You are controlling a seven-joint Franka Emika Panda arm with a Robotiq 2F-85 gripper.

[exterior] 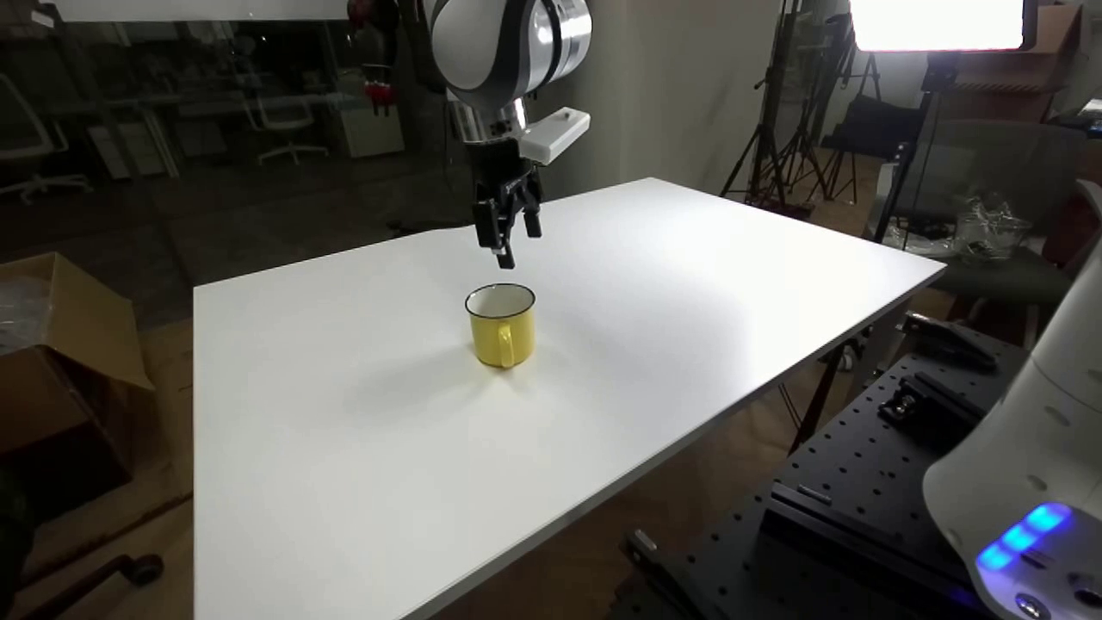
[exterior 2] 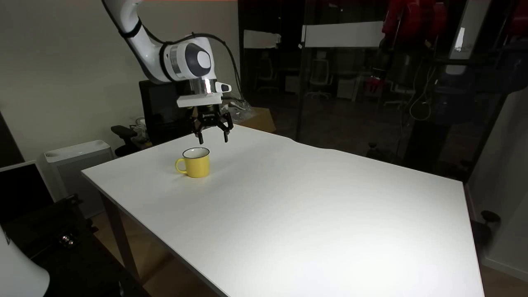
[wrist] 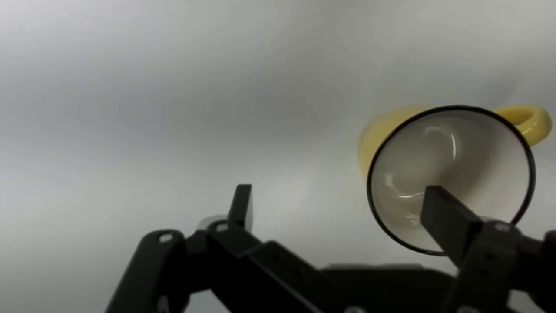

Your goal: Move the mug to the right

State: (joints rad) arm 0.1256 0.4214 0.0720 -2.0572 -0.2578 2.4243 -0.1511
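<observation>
Plainly, nothing is held between the wide-spread jaws, and the mug (wrist: pixel 460 161), on the table (wrist: pixel 173 143) at three o'clock from the gripper (wrist: pixel 338 188) in the wrist view, could be tipped by off-centre lowering.

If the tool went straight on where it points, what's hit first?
Probably the yellow mug: in the wrist view, one finger of the tool overlaps its opening. Depth is unclear; it could miss, meeting the white table.

Upright yellow mug (exterior: pixel 498 329), dark-rimmed.
</observation>
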